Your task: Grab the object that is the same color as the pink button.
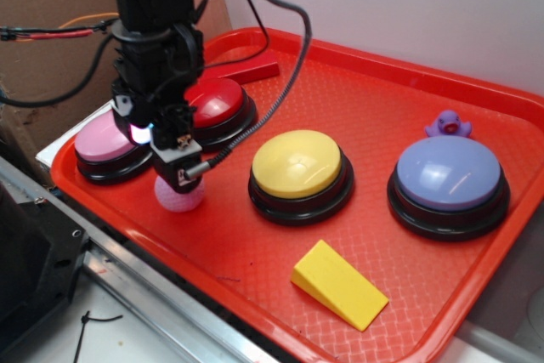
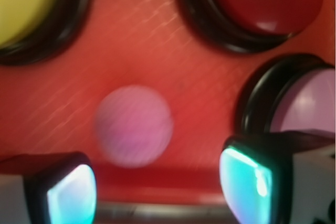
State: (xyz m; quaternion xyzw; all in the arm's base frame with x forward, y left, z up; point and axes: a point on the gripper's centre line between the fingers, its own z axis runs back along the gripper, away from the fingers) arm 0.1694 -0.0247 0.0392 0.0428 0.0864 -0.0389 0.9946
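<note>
A small pink dimpled ball [image 1: 178, 196] lies on the red tray [image 1: 382, 108] near its front left edge, just right of the pink button [image 1: 106, 144]. My gripper [image 1: 178, 174] hangs directly over the ball and partly covers it in the exterior view. In the wrist view the ball [image 2: 134, 125] is blurred, lying just beyond and slightly left of the gap between my fingers [image 2: 71, 195]. The gripper [image 2: 157, 192] is open and holds nothing. The pink button [image 2: 307, 103] shows at the right edge of the wrist view.
A red-domed button [image 1: 217, 104] sits behind the gripper, a yellow button [image 1: 299, 167] to its right, a purple button [image 1: 449, 178] farther right with a small purple duck [image 1: 448, 125] behind it. A yellow wedge [image 1: 338, 285] lies at the front. A red block [image 1: 246, 67] lies at the back.
</note>
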